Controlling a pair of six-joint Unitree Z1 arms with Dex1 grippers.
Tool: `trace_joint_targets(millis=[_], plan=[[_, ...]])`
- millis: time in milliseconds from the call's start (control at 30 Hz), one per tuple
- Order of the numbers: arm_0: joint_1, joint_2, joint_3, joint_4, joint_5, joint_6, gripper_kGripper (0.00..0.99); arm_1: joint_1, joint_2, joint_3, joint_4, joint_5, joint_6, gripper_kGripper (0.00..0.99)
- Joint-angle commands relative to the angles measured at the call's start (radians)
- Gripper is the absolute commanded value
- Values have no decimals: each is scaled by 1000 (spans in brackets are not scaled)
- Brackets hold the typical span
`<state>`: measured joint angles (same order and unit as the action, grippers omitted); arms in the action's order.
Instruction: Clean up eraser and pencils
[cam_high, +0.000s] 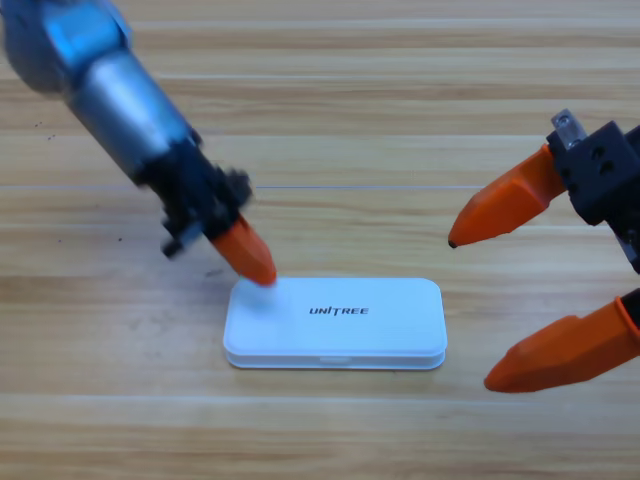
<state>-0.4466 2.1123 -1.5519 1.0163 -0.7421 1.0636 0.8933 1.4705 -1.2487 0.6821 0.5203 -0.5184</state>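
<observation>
We're moving the left gripper (258, 272), jaws looking closed, above the shut case's (335, 322) corner; right gripper (478, 310) is waiting wide open beside it.

Bright, even light from overhead falls on the worktop (360, 100), with soft glare on the white case (340, 322) (only a thin shadow under its rim). The left arm (120, 90) is smeared by motion blur.
</observation>
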Motion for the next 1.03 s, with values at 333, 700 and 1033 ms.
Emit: trace_joint_targets(millis=[333,700,1033], plan=[[-9,-578,125,127,46,-34,0,-28,36,2,-16,3,12,990],[-7,-566,196,90,55,-45,990,-28,36,-2,-18,-6,17,990],[2,-555,216,74,49,-68,990,-28,39,-2,-26,-10,18,990]])
